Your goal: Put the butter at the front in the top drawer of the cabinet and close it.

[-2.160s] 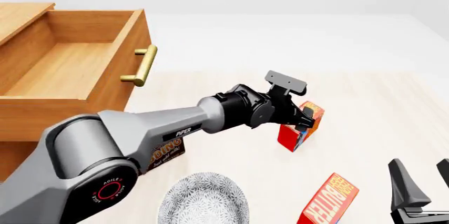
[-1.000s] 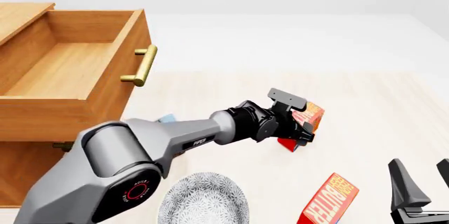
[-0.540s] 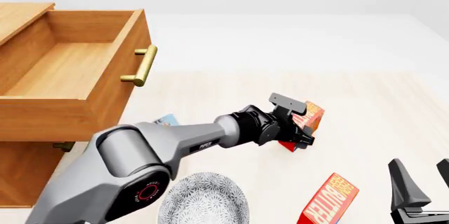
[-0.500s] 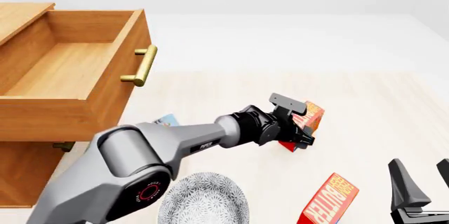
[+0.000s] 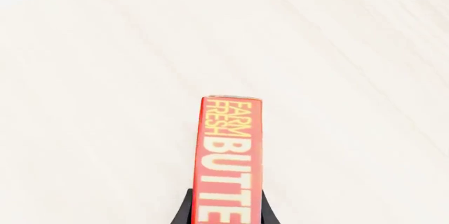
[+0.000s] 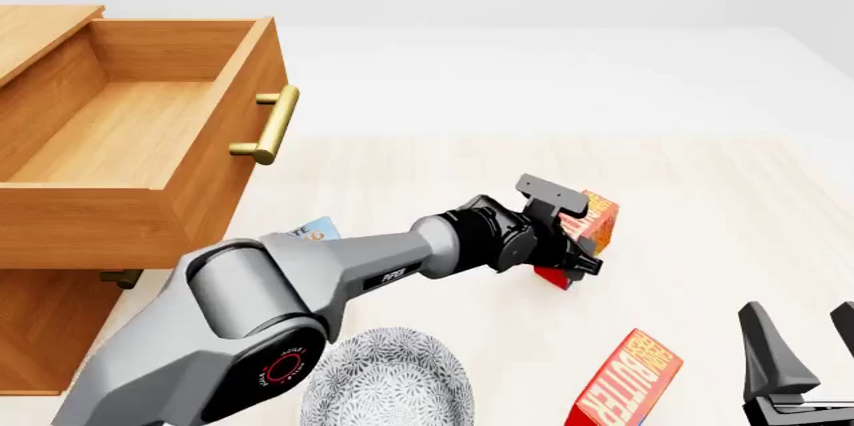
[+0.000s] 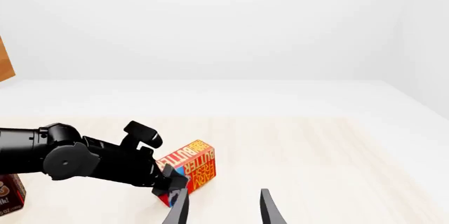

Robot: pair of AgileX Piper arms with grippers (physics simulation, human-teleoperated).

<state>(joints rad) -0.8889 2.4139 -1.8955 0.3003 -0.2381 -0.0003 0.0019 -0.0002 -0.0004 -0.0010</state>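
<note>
The butter sits out on the table, right of the centre and well right of the cabinet, tipped rather than upright, with its low red corner near the tabletop. The left pincer is right at it, reaching in from the box's left and near side. In the left wrist view the narrow red face of the box, lettered "FARM FRESH BUTTER", runs straight out between the two dark fingers, which press against both its sides: the left pincer is closed to the width of the box and holds it.

A second butter box stands nearer, at the right near edge, just left of the right pincer. That pincer's fingers stand apart with nothing between them; it touches nothing.

The top drawer is pulled out at the far left, its brass handle facing right. A patterned plate lies near the left arm's base.
</note>
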